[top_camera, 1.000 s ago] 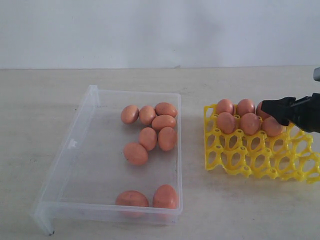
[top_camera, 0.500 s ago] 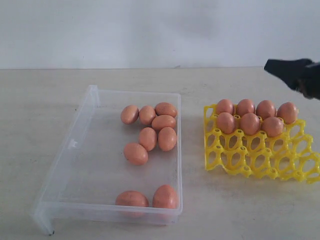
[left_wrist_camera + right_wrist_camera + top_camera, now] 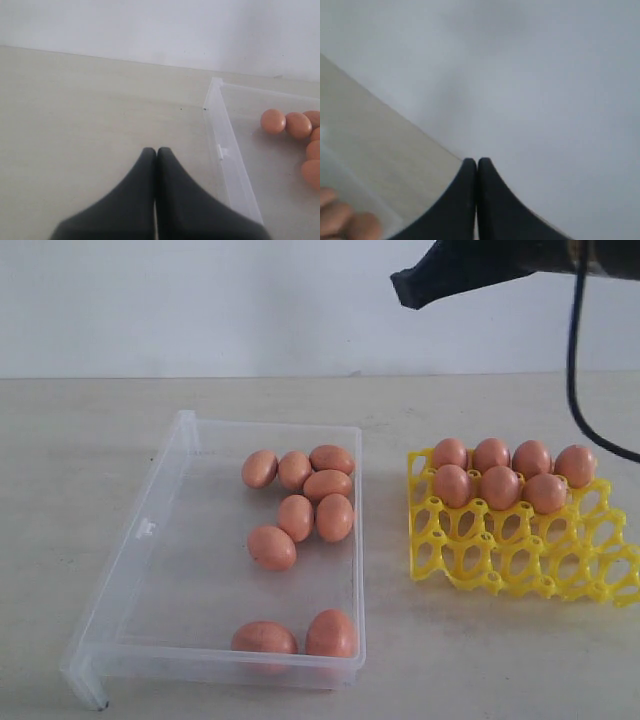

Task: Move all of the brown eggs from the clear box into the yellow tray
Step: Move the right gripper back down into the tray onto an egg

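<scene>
The clear box (image 3: 130, 570) lies left of centre with several brown eggs (image 3: 296, 517) in it, most clustered at its far right, two by the near wall. The yellow tray (image 3: 520, 560) stands to the right, with several brown eggs (image 3: 499, 486) filling its back rows. My right gripper (image 3: 405, 287) hangs high above the table between box and tray, shut and empty; its wrist view shows closed jaws (image 3: 477, 161) against the wall. My left gripper (image 3: 156, 150) is shut and empty over bare table beside the box's wall (image 3: 227, 155); the exterior view does not show it.
A black cable (image 3: 578, 370) hangs from the right arm down past the tray's far right corner. A pale wall stands behind the light table (image 3: 480, 670).
The right gripper left the tray's back right corner, where an egg now sits, closed, rose and swung left to high above the table. Eggs in the box have not moved.
</scene>
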Controlling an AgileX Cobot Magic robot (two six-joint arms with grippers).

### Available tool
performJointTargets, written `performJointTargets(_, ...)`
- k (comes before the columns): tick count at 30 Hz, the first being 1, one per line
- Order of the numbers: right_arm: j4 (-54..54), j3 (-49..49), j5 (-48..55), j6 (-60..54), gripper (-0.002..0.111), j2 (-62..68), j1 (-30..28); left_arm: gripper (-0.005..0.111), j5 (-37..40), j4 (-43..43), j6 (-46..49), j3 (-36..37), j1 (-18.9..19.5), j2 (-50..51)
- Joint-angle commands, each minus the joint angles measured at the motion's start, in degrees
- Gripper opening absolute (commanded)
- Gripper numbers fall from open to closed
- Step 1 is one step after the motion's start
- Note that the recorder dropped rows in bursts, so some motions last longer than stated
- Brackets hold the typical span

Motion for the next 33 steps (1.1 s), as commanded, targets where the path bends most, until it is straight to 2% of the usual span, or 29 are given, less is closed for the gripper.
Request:
performJointTargets(1,27.66,-10.16,26.37,-24.15,0.000,7.60,3.41,-0.004,-0.39,-0.13,-0.03,-0.10,-0.31,0.04)
performJointTargets(3,53.22,-18.78,29.54,-46.57,0.000,12.02,2.29,-0.004,-0.39,-0.13,-0.03,-0.10,-0.31,0.04)
performJointTargets(5,73.01,-26.43,36.03,-62.73,0.000,17.01,1.77,-0.004,-0.39,-0.13,-0.03,-0.10,-0.31,0.04)
performJointTargets(8,90.92,-38.30,44.23,-72.85,0.000,24.62,2.03,-0.004,-0.39,-0.13,-0.03,-0.10,-0.31,0.04)
performJointTargets(10,96.98,-43.91,46.71,-75.56,0.000,28.45,2.80,-0.004,-0.39,-0.13,-0.03,-0.10,-0.31,0.04)
performJointTargets(14,97.85,-51.81,51.65,-79.23,0.000,36.96,6.08,-0.004,-0.39,-0.13,-0.03,-0.10,-0.31,0.04)
performJointTargets(20,95.54,-53.93,56.10,-81.73,0.003,44.95,9.38,-0.004,-0.39,-0.13,-0.03,-0.10,-0.31,0.04)
performJointTargets(22,95.54,-53.93,56.10,-81.99,0.012,46.54,9.79,-0.004,-0.39,-0.13,-0.03,-0.10,-0.31,0.04)
performJointTargets(26,95.45,-53.93,56.10,-82.95,0.043,48.85,9.79,-0.004,-0.39,-0.13,-0.03,-0.10,-0.31,0.04)
performJointTargets(28,95.45,-53.93,56.10,-82.84,0.054,49.35,9.79,-0.004,-0.39,-0.13,-0.03,-0.10,-0.31,0.04)
performJointTargets(29,95.45,-53.93,56.10,-82.64,0.057,49.86,9.79,-0.004,-0.39,-0.13,-0.03,-0.10,-0.31,0.04)
performJointTargets(33,95.28,-53.93,56.10,-81.24,0.056,51.24,9.79,-0.004,-0.39,-0.13,-0.03,-0.10,-0.31,0.04)
